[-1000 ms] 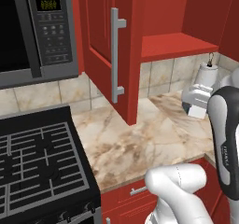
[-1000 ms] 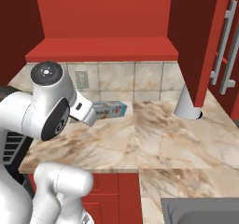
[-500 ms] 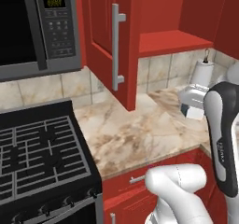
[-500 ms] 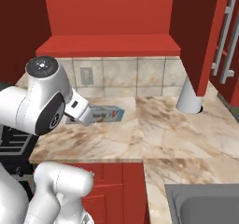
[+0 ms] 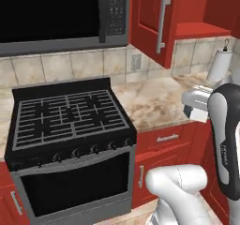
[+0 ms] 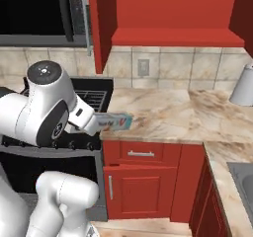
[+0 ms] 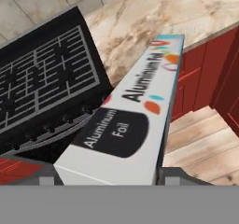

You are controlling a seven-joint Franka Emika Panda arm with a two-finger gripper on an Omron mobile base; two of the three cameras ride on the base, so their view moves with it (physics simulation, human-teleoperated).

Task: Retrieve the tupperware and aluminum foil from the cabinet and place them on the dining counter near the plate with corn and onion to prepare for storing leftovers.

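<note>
Foil box, the aluminum foil [image 7: 128,120], sits clamped crosswise in your end effector [image 7: 105,178], carried over the stove front beside the counter [image 6: 168,115]. Judged light, stiff cardboard with slick printed faces. Your hold looks near one end; mid-length would likely steady it.

Hand [image 7: 106,176] tilted downward, fingers clamped, arm folded.
</note>
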